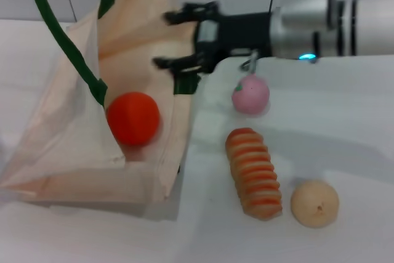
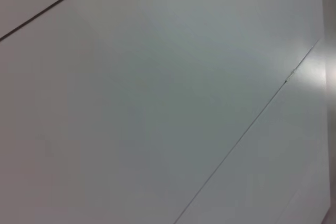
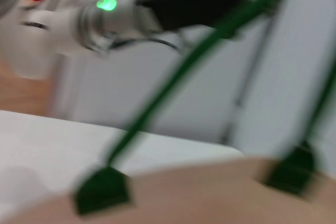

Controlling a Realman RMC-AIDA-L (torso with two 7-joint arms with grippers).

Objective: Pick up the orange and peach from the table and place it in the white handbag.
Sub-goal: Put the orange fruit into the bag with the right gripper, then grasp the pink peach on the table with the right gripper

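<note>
Black fingers of the right gripper stand spread apart with nothing between them, reaching in from the right side over the far edge of the white handbag. Its silver arm runs off to the right, a small blue-green light glowing on the wrist.

Just below and to the right of the gripper, the peach sits on the white table, close to the bag's side but apart from it. Inside the open handbag lies the orange, resting on the cream cloth near a dark green rope handle. The right wrist view shows the bag's rim with that green handle arching above it.

Nearer the robot, an orange-striped bread roll lies on the table, and a pale beige ball sits just beside its near end.

The left gripper shows at the top of the right wrist view; its wrist camera sees only plain pale surface.
</note>
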